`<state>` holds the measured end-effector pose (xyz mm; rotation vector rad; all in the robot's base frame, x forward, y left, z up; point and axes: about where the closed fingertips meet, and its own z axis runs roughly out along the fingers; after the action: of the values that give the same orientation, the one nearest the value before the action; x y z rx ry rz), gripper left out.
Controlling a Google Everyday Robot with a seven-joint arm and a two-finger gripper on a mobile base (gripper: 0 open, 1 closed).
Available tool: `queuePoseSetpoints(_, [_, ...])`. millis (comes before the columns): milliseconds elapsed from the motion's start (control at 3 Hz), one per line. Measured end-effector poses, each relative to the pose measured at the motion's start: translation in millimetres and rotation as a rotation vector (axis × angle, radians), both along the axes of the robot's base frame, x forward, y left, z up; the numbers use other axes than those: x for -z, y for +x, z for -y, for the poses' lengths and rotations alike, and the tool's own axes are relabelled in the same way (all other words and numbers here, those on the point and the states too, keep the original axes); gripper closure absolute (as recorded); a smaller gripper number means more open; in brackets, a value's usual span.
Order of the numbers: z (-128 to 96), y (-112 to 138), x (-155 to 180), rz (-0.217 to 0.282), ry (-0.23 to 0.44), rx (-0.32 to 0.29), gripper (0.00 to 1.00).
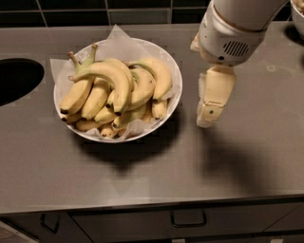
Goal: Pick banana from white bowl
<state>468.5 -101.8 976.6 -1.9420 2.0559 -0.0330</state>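
Observation:
The white bowl (pixel 177 97) stands on the grey counter, left of centre, lined with crinkled white paper that sticks out past its rim. It holds several yellow bananas. The banana (pixel 111 72), the longest and strongly arched one with a greenish stem end, lies on top of the pile, its stem pointing left. My gripper (pixel 209 118) hangs over the counter just right of the bowl, pointing down, a little apart from the rim and touching nothing.
A dark round opening (pixel 14 78) is cut into the counter at the far left. A white object (pixel 298 14) shows at the top right corner. Below the counter's front edge are drawers with handles (pixel 188 219). Dark tiles run along the back.

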Motion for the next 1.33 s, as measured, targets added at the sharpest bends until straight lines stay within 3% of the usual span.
queuePoseSetpoints(333, [-39.8,25.3,27.9,-0.051,0.076,0.106,0.0])
queuePoseSetpoints(667, [-40.5,25.7,25.9,-0.062,0.098,0.186,0.0])
queuePoseSetpoints(1000, [-40.5,25.7,25.9,-0.061,0.098,0.186,0.0])
queuePoseSetpoints(1333, [-47.0,25.8,26.0,-0.071,0.128,0.23,0.0])
